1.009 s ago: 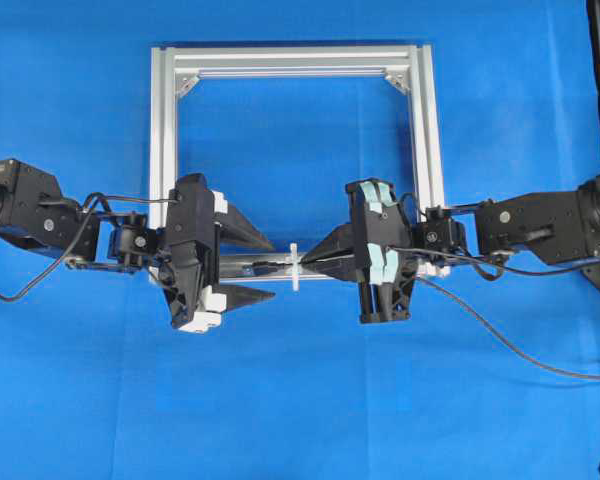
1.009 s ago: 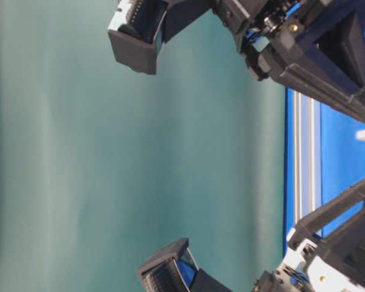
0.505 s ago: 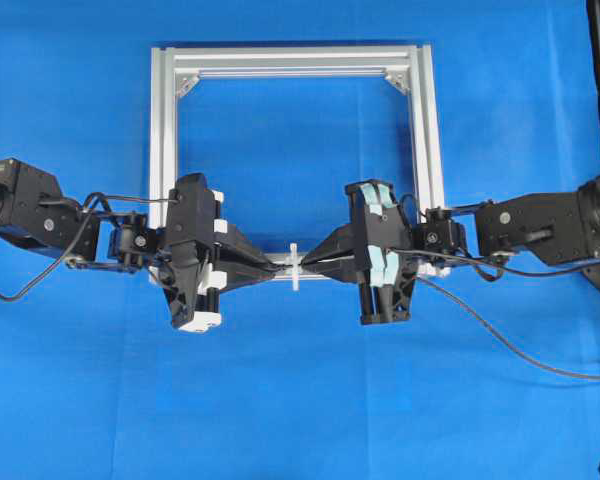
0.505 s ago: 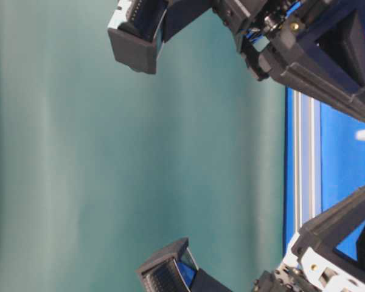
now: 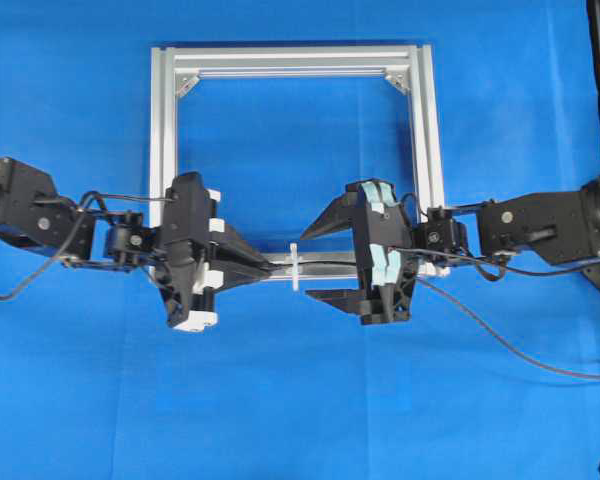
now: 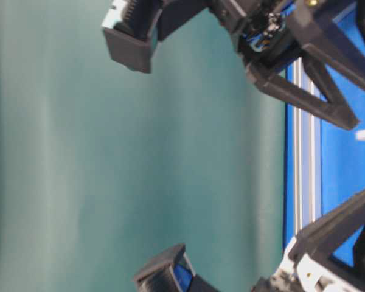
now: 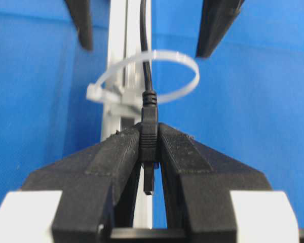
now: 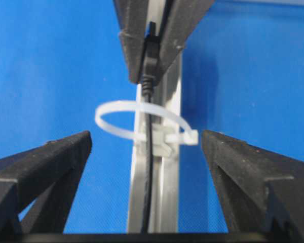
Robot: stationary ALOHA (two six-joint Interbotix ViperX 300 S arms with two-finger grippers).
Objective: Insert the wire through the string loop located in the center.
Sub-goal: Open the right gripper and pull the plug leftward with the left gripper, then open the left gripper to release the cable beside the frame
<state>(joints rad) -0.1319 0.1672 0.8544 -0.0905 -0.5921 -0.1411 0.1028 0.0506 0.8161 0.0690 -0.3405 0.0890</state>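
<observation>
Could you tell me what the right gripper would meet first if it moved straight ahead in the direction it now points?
Most likely the string loop, which stands just ahead between the open right gripper's fingers. Just beyond it the left gripper is shut on the wire's plug. Depth is hard to judge here.

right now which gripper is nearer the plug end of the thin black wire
Left. The left gripper has its jaws shut on the thin black wire at its dark rectangular plug, just past the small white string loop. The right gripper sits open on the loop's other side, jaws apart from the wire.
</observation>
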